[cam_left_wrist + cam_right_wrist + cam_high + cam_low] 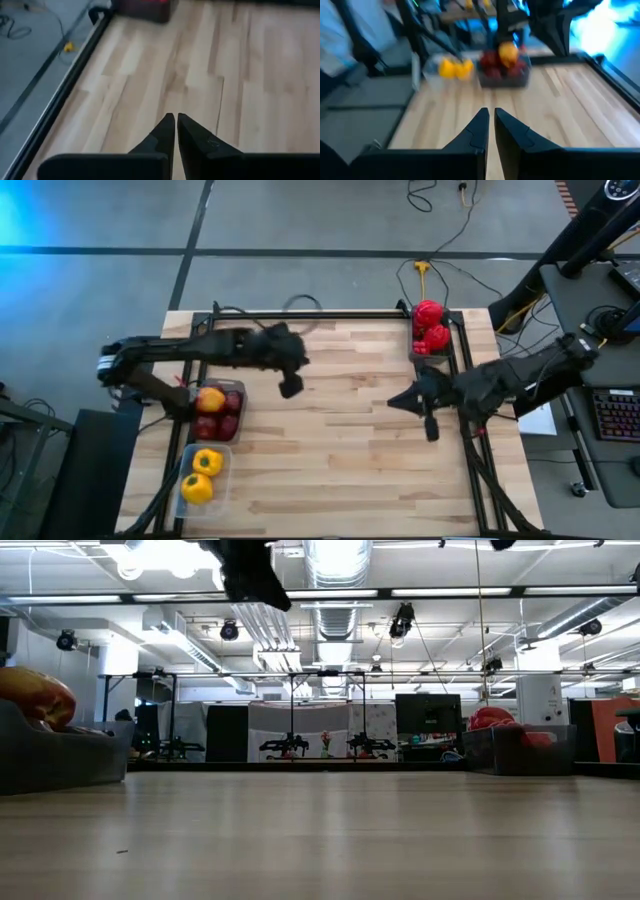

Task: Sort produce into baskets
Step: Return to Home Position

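From above: red peppers [430, 320] are binned in the dark grey right tray [428, 357] at the far right edge. Maroon fruits [208, 426] and yellow peppers [205, 463] are held in the dark grey left tray [243, 415] and the clear plastic tub [222, 482] along the left edge. Bare wooden table [340, 460] is seen between left gripper [290, 390] and right gripper [393, 403]. Wrist views: both are pinched narrow, empty.

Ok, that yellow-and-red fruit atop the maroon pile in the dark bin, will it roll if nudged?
Probably: the yellow-and-red fruit looks rounded and glossy, so it may roll. It sits above the rim of the dark bin on maroon produce, so a push might tip it out.
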You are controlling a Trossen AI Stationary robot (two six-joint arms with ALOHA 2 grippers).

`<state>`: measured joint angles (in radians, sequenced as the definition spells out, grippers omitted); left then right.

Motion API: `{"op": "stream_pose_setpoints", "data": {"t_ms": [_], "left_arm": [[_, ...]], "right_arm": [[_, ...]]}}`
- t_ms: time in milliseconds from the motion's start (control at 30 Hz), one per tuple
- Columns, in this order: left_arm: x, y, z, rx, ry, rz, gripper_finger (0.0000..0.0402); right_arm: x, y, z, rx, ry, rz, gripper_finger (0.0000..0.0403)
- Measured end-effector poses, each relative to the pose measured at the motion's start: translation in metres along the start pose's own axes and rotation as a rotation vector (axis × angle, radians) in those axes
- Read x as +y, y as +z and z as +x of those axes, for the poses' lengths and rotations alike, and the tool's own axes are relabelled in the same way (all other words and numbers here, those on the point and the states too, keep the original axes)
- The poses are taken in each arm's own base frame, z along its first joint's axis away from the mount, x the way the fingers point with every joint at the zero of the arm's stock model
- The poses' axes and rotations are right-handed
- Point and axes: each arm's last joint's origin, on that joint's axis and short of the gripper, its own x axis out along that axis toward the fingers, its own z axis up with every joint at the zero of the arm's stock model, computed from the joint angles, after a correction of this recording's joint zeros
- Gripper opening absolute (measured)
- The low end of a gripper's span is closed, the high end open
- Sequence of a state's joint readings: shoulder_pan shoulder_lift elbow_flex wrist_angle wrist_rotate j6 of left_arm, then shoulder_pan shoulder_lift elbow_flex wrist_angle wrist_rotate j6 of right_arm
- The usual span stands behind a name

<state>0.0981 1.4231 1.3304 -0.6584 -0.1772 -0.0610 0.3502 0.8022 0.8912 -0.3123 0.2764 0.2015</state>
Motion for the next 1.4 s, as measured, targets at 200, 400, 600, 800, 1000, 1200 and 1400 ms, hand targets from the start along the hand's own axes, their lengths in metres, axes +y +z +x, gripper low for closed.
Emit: {"op": "stream_pose_setpoints", "data": {"t_ms": [200,400,600,800,1000,1200,1400], "left_arm": [[0.024,-0.057,-0.027,-0.139,-0.062,-0.066,0.0006],[0.039,-0.114,-0.052,-0.164,0.205,-0.084,0.0002],[0.04,-0.146,-0.058,-0.261,0.217,-0.273,0.0001],[0.038,-0.177,-0.035,-0.306,0.209,-0.273,0.0001],[0.035,-0.203,-0.015,-0.33,0.223,-0.359,0.0001],[0.026,-0.213,-0.021,-0.389,0.166,-0.312,0.0001],[0.02,-0.219,-0.035,-0.48,0.104,-0.232,0.0001]], "right_arm": [[-0.048,-0.024,-0.022,-0.166,0.077,0.019,0.0022],[-0.076,-0.055,-0.057,-0.29,-0.134,-0.027,0.0022],[-0.087,-0.085,-0.059,-0.339,-0.291,-0.057,0.0022],[-0.088,-0.109,-0.051,-0.517,-0.223,0.019,0.0022],[-0.092,-0.15,-0.034,-0.623,-0.173,0.114,0.0022],[-0.084,-0.148,-0.032,-0.619,-0.108,0.092,0.0022],[-0.077,-0.154,-0.027,-0.566,-0.108,0.152,0.0022]]}}
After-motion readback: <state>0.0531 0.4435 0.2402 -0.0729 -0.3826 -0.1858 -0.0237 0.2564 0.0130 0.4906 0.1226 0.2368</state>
